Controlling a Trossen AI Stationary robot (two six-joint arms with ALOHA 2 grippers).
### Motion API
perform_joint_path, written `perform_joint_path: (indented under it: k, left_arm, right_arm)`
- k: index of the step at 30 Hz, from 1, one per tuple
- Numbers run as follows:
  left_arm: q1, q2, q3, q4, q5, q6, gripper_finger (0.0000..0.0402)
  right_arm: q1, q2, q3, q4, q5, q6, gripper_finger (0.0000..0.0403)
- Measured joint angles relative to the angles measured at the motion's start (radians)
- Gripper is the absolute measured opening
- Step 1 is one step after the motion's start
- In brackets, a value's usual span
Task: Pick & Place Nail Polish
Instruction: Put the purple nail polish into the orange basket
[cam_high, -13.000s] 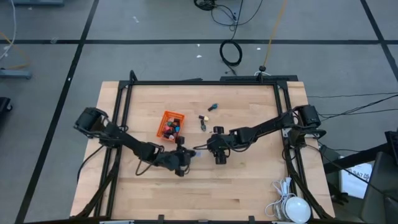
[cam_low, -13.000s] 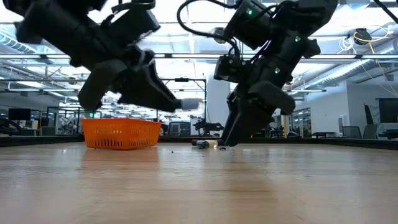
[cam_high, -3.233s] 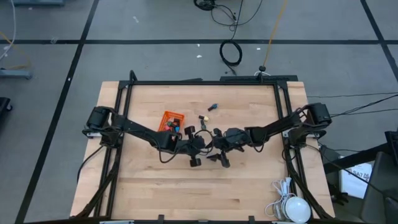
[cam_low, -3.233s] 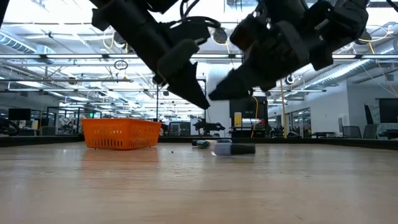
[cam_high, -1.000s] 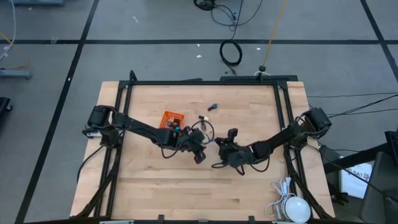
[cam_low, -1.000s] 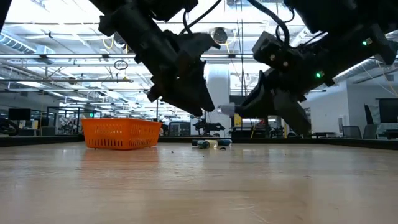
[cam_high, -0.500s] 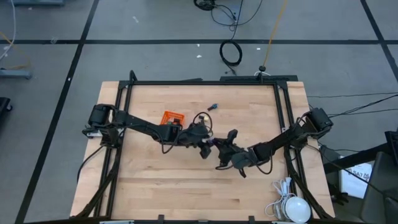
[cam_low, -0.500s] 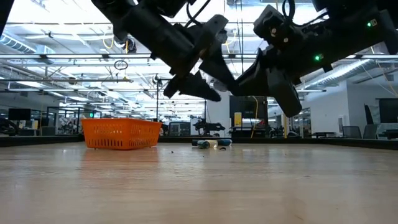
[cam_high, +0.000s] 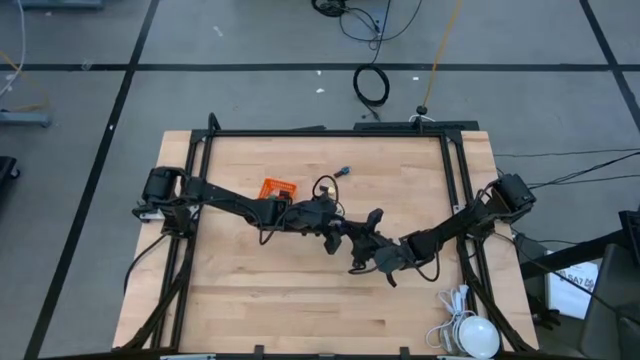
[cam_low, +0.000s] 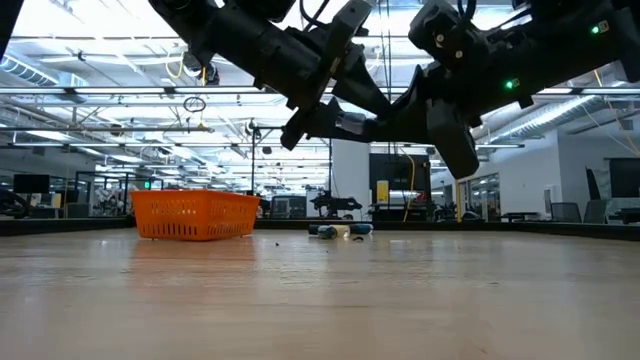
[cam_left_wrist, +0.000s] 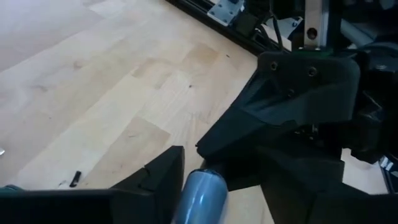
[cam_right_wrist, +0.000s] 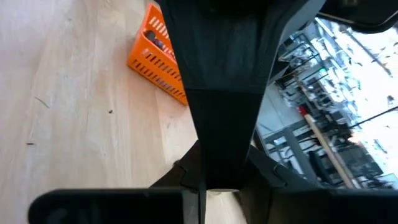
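Bare wood (cam_high: 280, 290) surrounds both end effectors meeting mid-table.

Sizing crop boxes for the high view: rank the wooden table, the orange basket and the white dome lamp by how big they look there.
1. wooden table, largest by far.
2. white dome lamp, at the table's corner.
3. orange basket; the left arm partly hides it, so ranks two and three are close and unsure.

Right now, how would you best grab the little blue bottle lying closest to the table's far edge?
Probably across the middle of the blue bottle, coming straight down from above. It seems to lie on its side on the table, so both long sides are free, with bare wood around.
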Motion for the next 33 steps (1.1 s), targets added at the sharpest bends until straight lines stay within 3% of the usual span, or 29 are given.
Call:
perform_joint_path:
  k: [8, 14, 20, 24, 28, 33]
  left_arm:
    - [-0.001, -0.001, 0.001, 0.001, 0.021, 0.001, 0.0129]
    - [-0.001, -0.002, 0.001, -0.002, 0.025, 0.011, 0.0051]
    - [-0.001, -0.007, 0.001, 0.006, 0.011, 0.038, 0.0051]
    - [-0.003, -0.071, 0.0, -0.11, -0.07, 0.083, 0.0051]
    - [-0.009, -0.17, 0.0, -0.248, -0.226, 0.092, 0.0051]
    - [-0.039, -0.269, -0.007, -0.424, -0.392, 0.07, 0.0051]
  right_arm:
    - [0.008, 0.0, 0.0, 0.024, 0.007, -0.021, 0.0047]
    - [0.008, 0.001, -0.001, 0.024, 0.011, -0.027, 0.0047]
    - [0.014, 0.001, -0.001, 0.027, 0.022, -0.045, 0.0051]
    - [0.015, -0.002, 0.003, 0.023, 0.022, -0.017, 0.0118]
    - [0.026, 0.0, 0.0, -0.005, 0.096, 0.04, 0.0183]
    - [0.03, 0.0, 0.0, -0.014, 0.178, 0.042, 0.0219]
